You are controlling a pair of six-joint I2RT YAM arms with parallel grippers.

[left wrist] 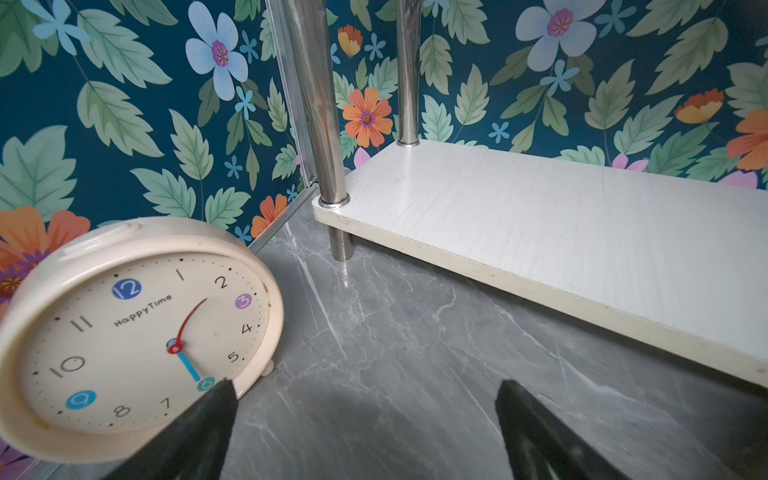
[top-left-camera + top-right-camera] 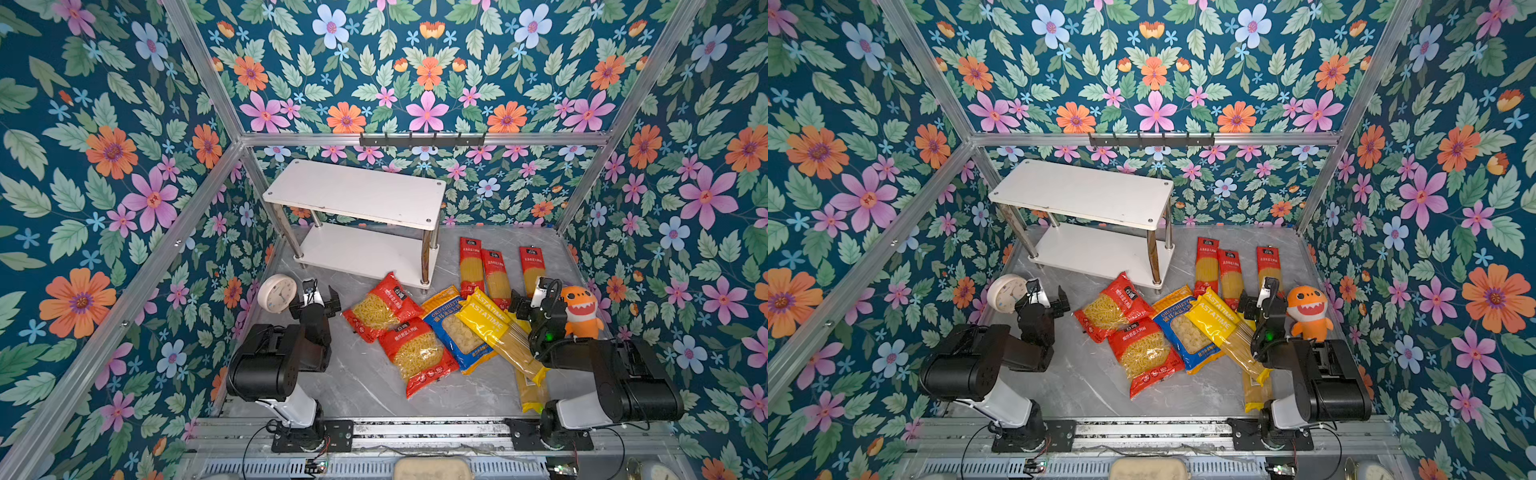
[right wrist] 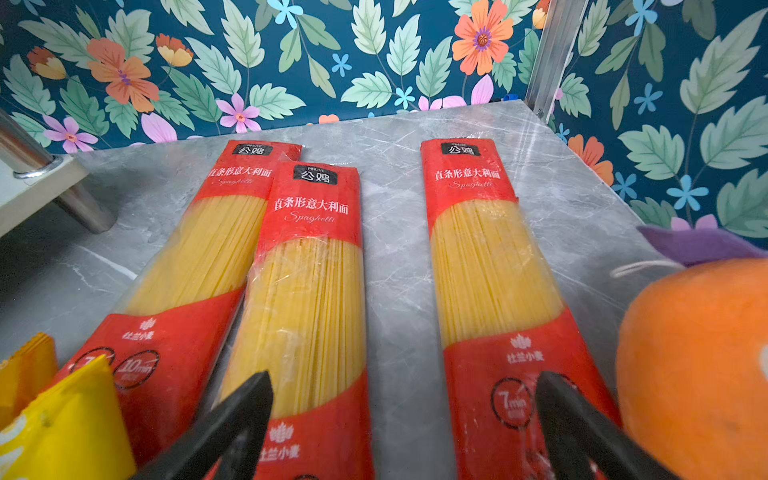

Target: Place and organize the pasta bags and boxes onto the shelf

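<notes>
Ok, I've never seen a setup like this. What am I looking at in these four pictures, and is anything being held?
Two robot arms stand at a grey table. Two pictures look down from two overhead cameras; the other two come from a camera on each wrist. The left tool faces a clock and the white shelf; the right tool hangs over red spaghetti packs beside an orange plush. More pasta bags lie mid-table. Both tools are open, holding nothing.

The white two-tier shelf [image 2: 353, 195] stands upright, upper centre. Below-right lie two red short-pasta bags [image 2: 384, 305], a blue orecchiette bag [image 2: 455, 332], overlapping yellow spaghetti packs [image 2: 494, 328] and three red spaghetti packs [image 2: 471, 262].
</notes>
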